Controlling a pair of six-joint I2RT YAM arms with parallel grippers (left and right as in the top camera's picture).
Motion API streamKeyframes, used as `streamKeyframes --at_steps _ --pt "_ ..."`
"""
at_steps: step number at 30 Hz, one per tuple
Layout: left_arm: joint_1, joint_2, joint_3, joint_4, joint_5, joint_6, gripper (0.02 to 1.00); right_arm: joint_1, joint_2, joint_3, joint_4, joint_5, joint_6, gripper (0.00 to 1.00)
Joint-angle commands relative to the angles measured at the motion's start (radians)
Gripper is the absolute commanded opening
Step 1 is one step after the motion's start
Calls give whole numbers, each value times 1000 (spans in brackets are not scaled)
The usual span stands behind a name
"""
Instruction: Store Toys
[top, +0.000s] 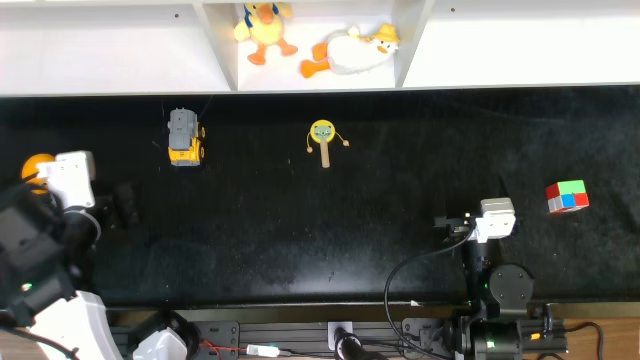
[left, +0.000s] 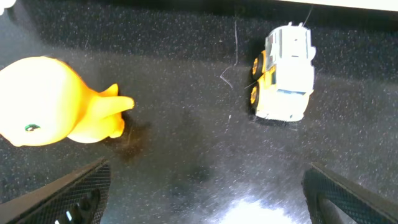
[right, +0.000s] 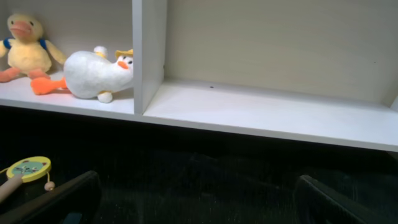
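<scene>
Six toys in all. Two plush ducks sit in the middle compartment of the shelf (top: 220, 45): one yellow duck (top: 264, 28) and one white duck (top: 350, 52) just beside it. Four toys are on the black table (top: 300, 240): one truck (top: 185, 136), one rattle (top: 323, 140), one colour cube (top: 567, 196) far right, and one orange rubber toy (top: 38, 165) far left.

From above, the orange toy is part hidden by the left arm. The left wrist view shows its round body, small eye and tail (left: 50, 106), with the truck (left: 283, 74) well apart from it. The left gripper (left: 205, 196) has its fingers spread wide and holds nothing.

The right wrist view shows the ducks side-on: the yellow one (right: 26, 46) upright, the white one (right: 93, 74) lying against the divider, the rattle (right: 28, 169) on the table. The right gripper (right: 199, 202) is spread wide too and holds nothing.
</scene>
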Motion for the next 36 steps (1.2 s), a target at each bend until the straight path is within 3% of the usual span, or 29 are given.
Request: streamKeyframes --at_steps 1,4,9,13,19,26,33,36 --pt "194 13 34 -22 300 285 996 4 -7 -13 5 -6 7 996" --pt "307 13 42 -64 353 377 996 4 -7 -13 5 -6 7 996" --pt "440 25 45 -72 357 496 996 4 -7 -13 5 -6 7 996" --pt "460 103 45 -11 273 650 996 4 -7 -13 5 -6 7 996" --pt "471 235 47 44 331 640 993 4 -7 -13 5 -6 7 993" --pt "473 280 54 56 527 640 996 4 -7 -13 5 -6 7 996" --pt "532 280 56 -5 532 634 996 4 -7 -13 5 -6 7 993" --pt "573 280 57 63 501 549 998 4 -7 -13 5 -6 7 996"
